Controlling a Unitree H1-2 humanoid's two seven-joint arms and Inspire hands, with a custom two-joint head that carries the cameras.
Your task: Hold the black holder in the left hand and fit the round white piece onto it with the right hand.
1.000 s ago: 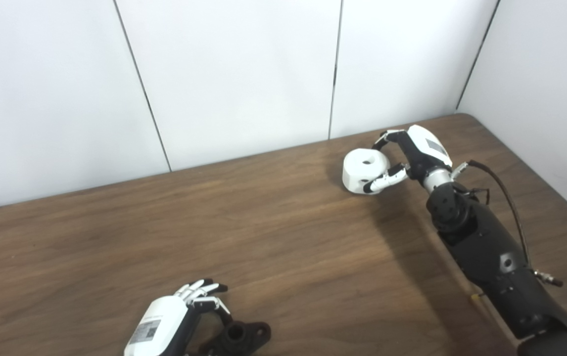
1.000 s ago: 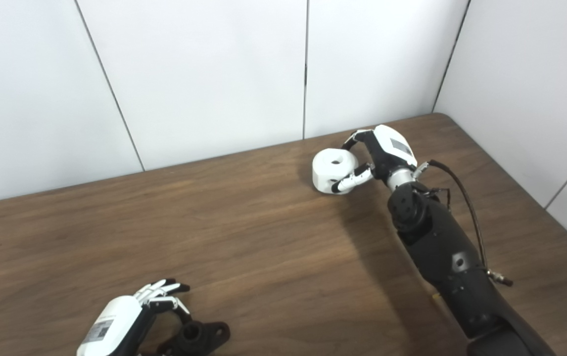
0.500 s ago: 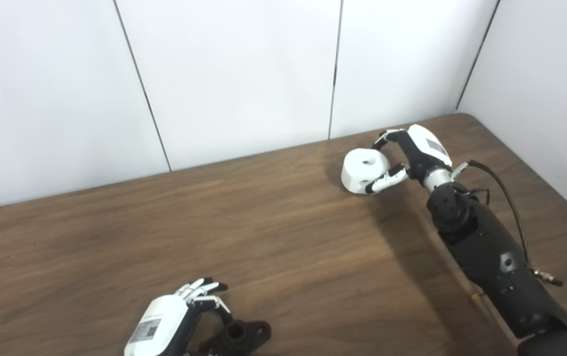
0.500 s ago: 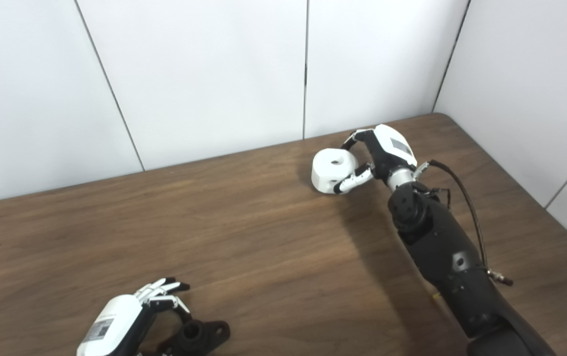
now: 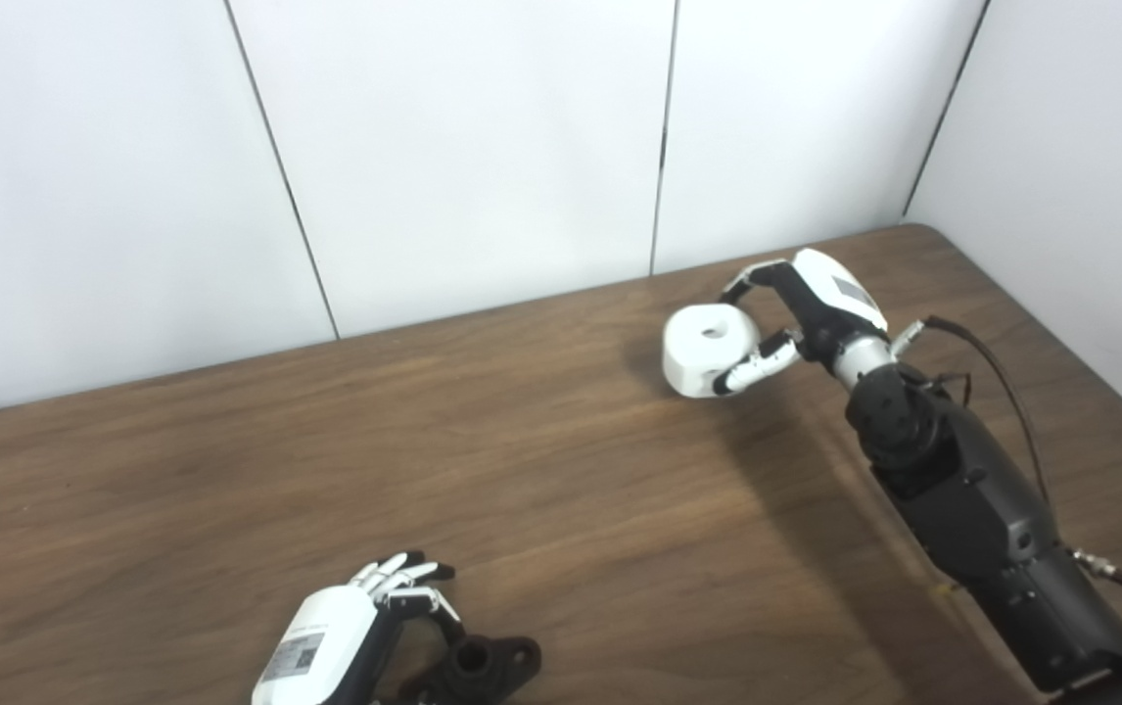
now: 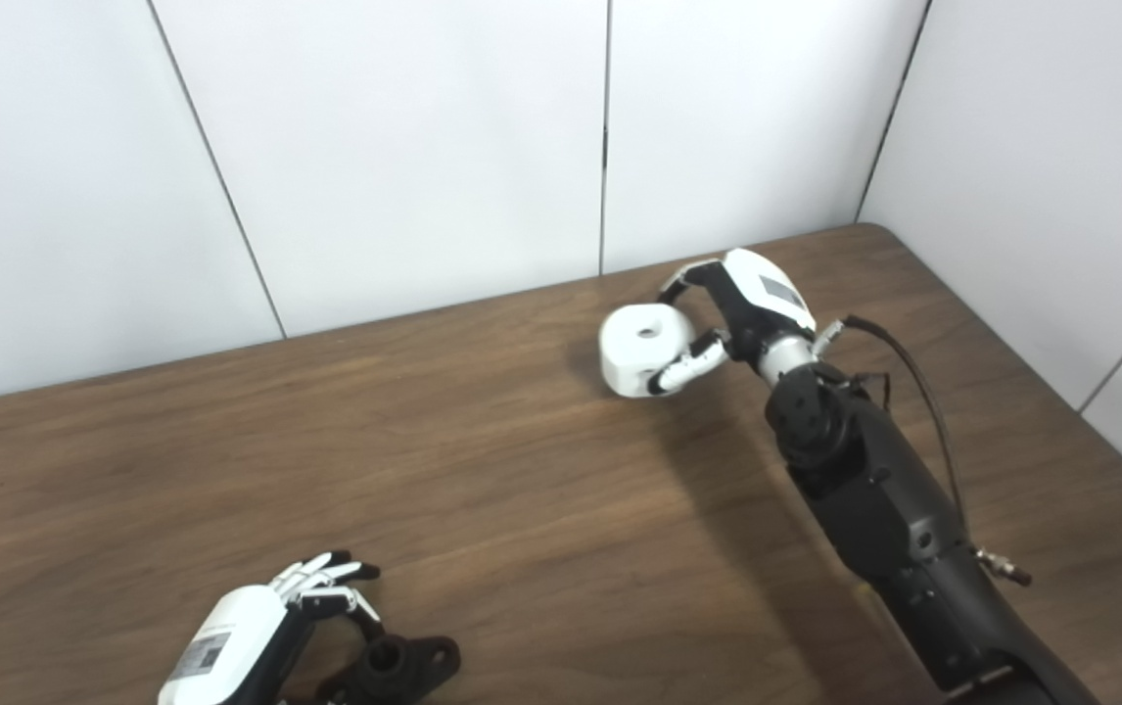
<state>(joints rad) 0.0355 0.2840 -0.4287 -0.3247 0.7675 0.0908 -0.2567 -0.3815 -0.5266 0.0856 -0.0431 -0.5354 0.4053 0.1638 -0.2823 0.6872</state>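
Observation:
The round white piece (image 5: pixel 706 349), a short cylinder with a small hole in its top, is at the far right of the table. My right hand (image 5: pixel 814 305) is shut on it, fingers over its far side and thumb on its near side, and it looks slightly raised off the wood. The black holder (image 5: pixel 481 664) is held in my left hand at the bottom edge of the picture. My left hand (image 5: pixel 344 634) is just left of it with its fingers spread and the index finger curved onto it. Whether the thumb touches the holder is hidden.
The brown wooden table (image 5: pixel 561 490) runs across the view, with white wall panels (image 5: pixel 473 137) behind it and along the right side. Its far right corner is rounded. My right forearm (image 5: pixel 972 499) and its cable lie over the table's right part.
My right hand has carried the white piece a little to the left and toward me. The left hand and the black holder have barely moved.

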